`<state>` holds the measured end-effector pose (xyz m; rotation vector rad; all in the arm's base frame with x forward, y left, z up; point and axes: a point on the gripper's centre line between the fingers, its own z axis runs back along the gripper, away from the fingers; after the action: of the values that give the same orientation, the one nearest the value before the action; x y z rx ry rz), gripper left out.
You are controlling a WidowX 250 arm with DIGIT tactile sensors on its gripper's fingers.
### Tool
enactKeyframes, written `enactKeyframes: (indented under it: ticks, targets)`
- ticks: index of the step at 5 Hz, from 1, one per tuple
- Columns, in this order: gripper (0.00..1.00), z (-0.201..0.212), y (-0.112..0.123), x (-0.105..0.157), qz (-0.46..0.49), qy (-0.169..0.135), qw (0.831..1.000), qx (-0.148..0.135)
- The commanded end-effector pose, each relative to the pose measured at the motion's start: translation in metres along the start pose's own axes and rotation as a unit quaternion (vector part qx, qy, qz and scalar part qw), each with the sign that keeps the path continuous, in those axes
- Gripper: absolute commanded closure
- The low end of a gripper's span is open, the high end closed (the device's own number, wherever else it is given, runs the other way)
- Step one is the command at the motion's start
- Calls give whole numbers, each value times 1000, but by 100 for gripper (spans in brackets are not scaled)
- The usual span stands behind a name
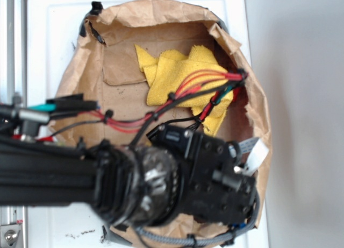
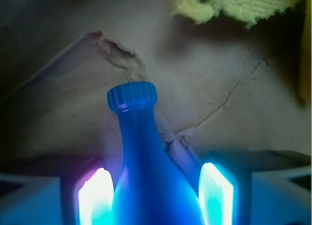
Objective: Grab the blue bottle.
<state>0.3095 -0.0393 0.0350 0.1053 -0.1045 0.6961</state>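
The blue bottle (image 2: 146, 181) fills the middle of the wrist view, its ribbed blue cap (image 2: 132, 95) pointing away from me over brown paper. My gripper (image 2: 155, 186) straddles its body. Both glowing fingers (image 2: 97, 195) meet the bottle's sides at the lower edge of the frame, so it looks shut on the bottle. In the exterior view the gripper's black body (image 1: 215, 172) sits low at the front right of the paper bag, and the bottle is hidden beneath it.
A crumpled brown paper bag (image 1: 123, 97) lines a round basin on a white surface (image 1: 54, 33). A yellow cloth (image 1: 183, 78) lies at the back right, its frayed edge (image 2: 229, 5) just beyond the bottle's cap. Red and black cables (image 1: 161, 111) cross the bag.
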Motion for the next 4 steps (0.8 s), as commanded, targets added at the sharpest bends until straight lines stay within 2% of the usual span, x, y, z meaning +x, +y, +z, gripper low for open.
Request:
enactKeyframes:
  ticks: [1,2,3,4]
  targets:
    - [100,45,20,22,10,17,998,-64]
    - [100,67,25,40,34,25,995,-93]
    - [100,95,36,74,106,36,987,-117]
    - [100,119,55,93,137,28,982,-125]
